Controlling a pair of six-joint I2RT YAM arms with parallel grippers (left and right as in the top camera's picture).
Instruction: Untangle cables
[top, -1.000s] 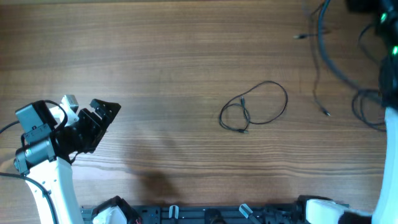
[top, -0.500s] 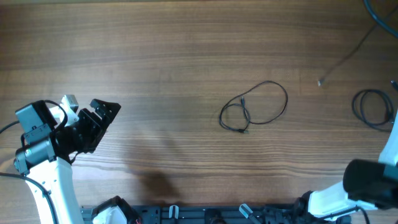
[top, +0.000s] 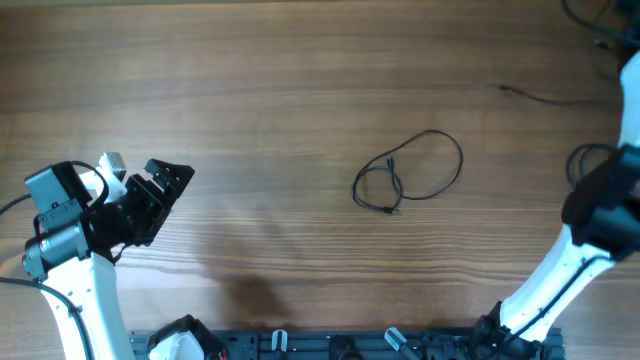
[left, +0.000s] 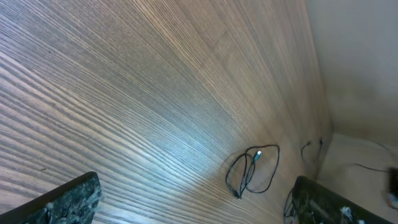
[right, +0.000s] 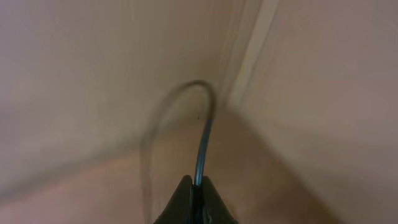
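In our right wrist view everything is smeared: we make out only a thin cable (right: 202, 148) pinched in the right gripper (right: 193, 185), its far end lost in blur. From overhead, that gripper lies beyond the frame's edge, and the right arm (top: 603, 212) covers part of a coiled cable (top: 570, 163).

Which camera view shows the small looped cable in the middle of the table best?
The overhead view: the looped cable lies whole and sharp on the table. The left wrist view shows it small and slanted. The right wrist view shows only another cable, blurred.
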